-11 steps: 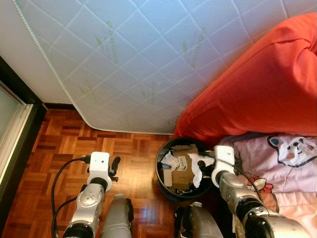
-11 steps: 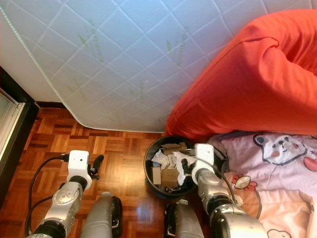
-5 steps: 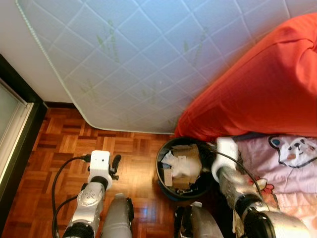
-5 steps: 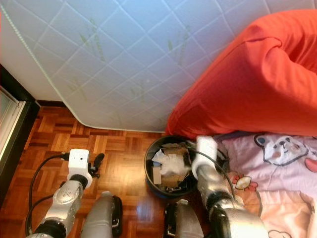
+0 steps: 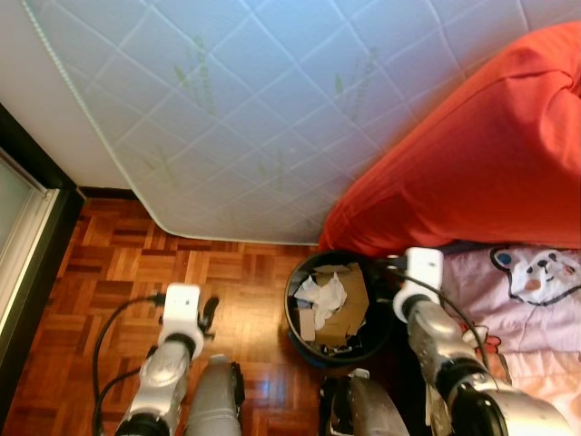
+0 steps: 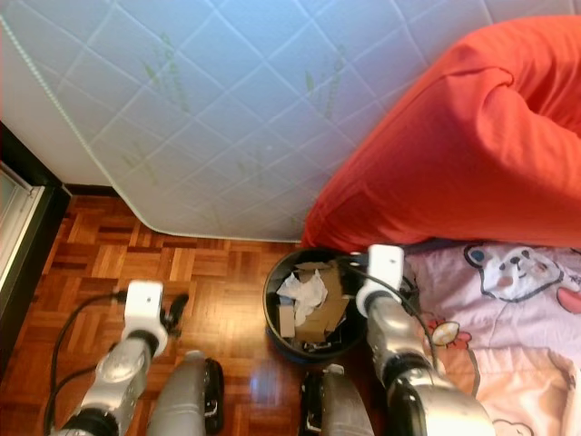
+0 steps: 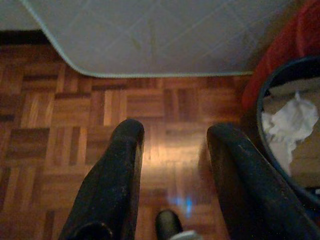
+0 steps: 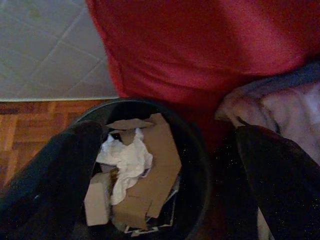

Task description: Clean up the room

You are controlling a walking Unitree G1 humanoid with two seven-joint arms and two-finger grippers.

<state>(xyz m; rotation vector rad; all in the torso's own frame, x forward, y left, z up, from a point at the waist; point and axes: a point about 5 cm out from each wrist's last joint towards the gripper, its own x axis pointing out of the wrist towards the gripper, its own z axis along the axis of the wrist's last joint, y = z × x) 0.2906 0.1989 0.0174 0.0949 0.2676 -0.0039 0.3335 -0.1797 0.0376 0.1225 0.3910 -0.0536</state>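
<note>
Beside bin [image 5: 338,307] rim, right claw [image 8: 165,165] wide, left claw [image 7: 172,185] wide over parquet [image 5: 109,263]

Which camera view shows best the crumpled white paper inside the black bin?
The right wrist view: the crumpled white paper lies near, on cardboard in the bin. Both eye views show it smaller from above; the left wrist view catches it at the frame edge.

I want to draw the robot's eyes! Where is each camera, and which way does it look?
Left eye view: on the head, looking down at the bin; both arms show.
Right eye view: beside it, same scene.
Left wrist view: on the left arm, facing the wooden floor past the open left end effector.
Right wrist view: over the bin, open right end effector showing.
All share the bin and mattress.
</note>
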